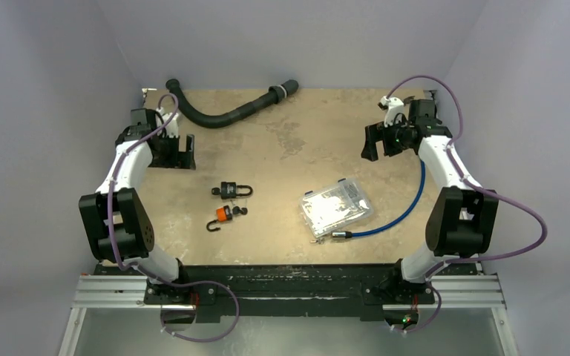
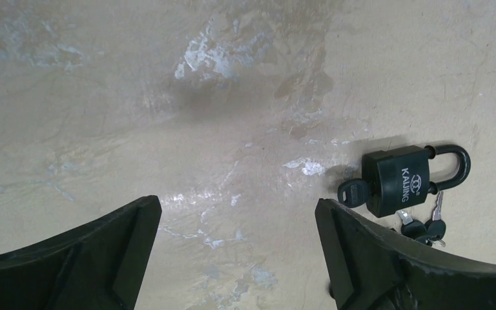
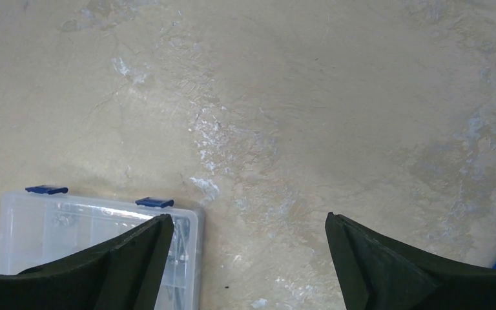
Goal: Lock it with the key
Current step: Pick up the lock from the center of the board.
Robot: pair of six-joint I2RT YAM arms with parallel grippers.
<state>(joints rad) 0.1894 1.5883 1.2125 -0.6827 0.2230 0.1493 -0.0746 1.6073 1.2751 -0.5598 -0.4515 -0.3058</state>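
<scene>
- On the bench [image 1: 304,126], your lock [image 2: 400,179] lies flat, key [image 2: 353,192] already in.
- Your left pincer [image 2: 236,201] and right pincer [image 3: 247,217] are wide and empty, ready to grab.

Left arm [image 1: 128,172] and right arm [image 1: 446,169] are bending at the elbow, each on its own side of the table [image 1: 304,126].
The left gripper [image 1: 175,151] is hanging wide open near the table's far-left corner, while the right gripper [image 1: 378,141] is gaping just as wide near its far-right corner, both wrists pointing inward over the tabletop.
</scene>
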